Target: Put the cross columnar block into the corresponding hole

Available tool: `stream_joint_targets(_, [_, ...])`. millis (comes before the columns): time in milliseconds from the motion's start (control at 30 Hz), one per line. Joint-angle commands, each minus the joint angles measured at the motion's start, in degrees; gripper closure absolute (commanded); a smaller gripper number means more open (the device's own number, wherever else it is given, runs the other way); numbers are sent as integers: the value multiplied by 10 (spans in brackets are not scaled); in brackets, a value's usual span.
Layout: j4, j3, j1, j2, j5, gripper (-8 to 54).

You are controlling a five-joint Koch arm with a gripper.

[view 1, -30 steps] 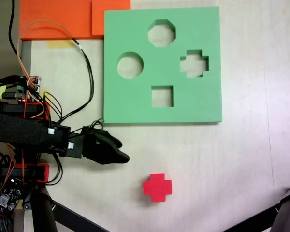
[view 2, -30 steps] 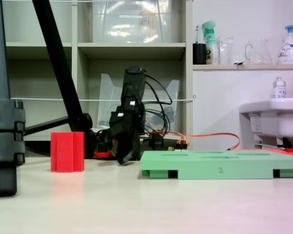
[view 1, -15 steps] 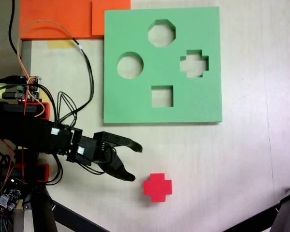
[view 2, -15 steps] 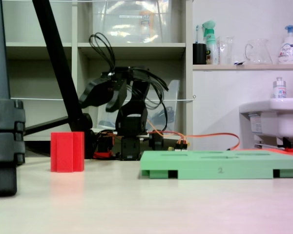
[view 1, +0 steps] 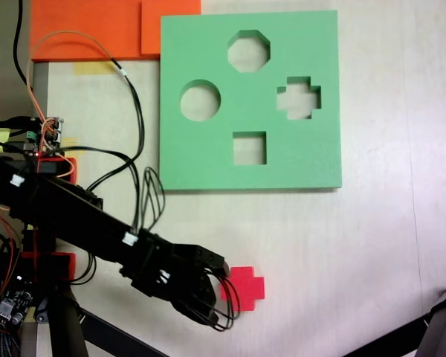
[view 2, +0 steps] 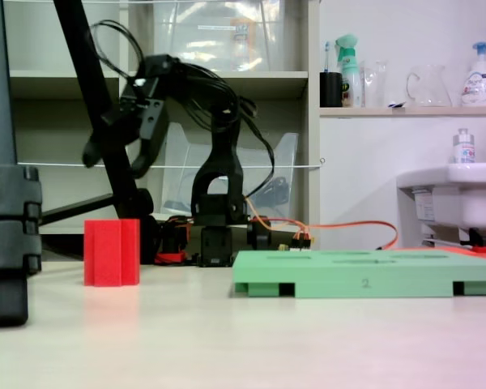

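The hand (view 1: 221, 296), fingers spread apart and gripping nothing, is hovering high above the counter (view 1: 372, 245), the cross columnar block (view 1: 245, 287) standing upright just beyond and below its fingertips.

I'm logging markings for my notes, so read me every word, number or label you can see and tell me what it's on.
"2": on the front edge of the green foam board.
Labels on the spray bottle and the small bottle by the sink: too small and blurred to read.
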Motion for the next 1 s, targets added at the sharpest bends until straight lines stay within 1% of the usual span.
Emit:
stream_joint_targets(0, [66, -60, 11, -32, -5, 49])
stream_joint_targets(100, [67, -84, 4, -69, -7, -42])
stream_joint_targets(133, [67, -90, -1, -79, -8, -54])
stream_joint_targets(267, [67, -108, -24, -117, -11, -66])
stream_joint_targets(533, [65, -118, -56, -142, -5, -66])
stream_joint_targets(833, [62, -118, -47, -168, -1, -66])
stream_joint_targets(967, [54, -118, -43, -195, -3, -66])
